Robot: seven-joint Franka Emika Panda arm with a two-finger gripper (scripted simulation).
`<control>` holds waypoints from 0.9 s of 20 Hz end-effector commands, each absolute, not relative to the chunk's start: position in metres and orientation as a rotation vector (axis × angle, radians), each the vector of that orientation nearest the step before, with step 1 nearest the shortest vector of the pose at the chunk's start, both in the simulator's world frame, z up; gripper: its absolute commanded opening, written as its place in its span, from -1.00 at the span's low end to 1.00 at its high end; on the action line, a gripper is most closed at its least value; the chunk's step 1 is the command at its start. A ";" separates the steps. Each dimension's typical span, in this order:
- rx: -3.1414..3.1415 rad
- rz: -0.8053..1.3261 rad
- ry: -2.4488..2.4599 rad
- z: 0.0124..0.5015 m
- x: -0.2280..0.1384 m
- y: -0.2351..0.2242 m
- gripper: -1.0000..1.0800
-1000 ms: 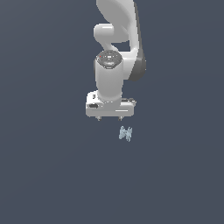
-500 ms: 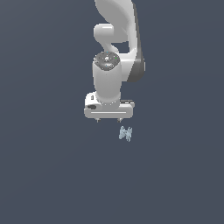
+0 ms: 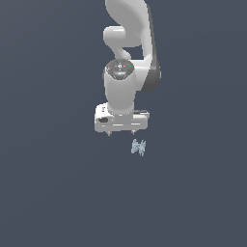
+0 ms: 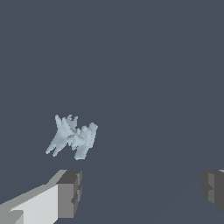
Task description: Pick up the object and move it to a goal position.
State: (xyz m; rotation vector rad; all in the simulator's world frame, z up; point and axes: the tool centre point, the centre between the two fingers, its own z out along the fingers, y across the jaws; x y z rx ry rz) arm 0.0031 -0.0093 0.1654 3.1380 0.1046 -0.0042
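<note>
Exterior view: the white Panda arm (image 3: 126,43) reaches down over a plain dark grey floor (image 3: 48,193), its gripper (image 3: 120,132) pointing downward.
Gripper state: fingers spread wide apart and holding nothing; in the wrist view one fingertip (image 4: 69,192) and the other sit at opposite sides of the frame with bare floor between them.
Object: a tiny pale blue-grey jagged piece (image 3: 139,147), far smaller than the gripper, lying on the floor.
Object position: just beside the gripper, toward the exterior view's right and slightly nearer the camera; apart from both fingers, not between them.
Wrist view: the jagged piece (image 4: 72,138) lies close ahead of one fingertip, off the line between the jaws.
Task stage: judged to be the approach; nothing is grasped and no goal marker shows.
Handling: it looks light and rigid, with spiky, uneven edges that may give poor flat contact, so it could twist or pop out under a squeeze.
Where to hold: probably across the narrower middle of the body, pads on its two broader flanks.
Next need: centre the open jaws over it, then descend.
</note>
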 end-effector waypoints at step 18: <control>2.989 -0.019 0.927 0.133 0.004 0.023 0.92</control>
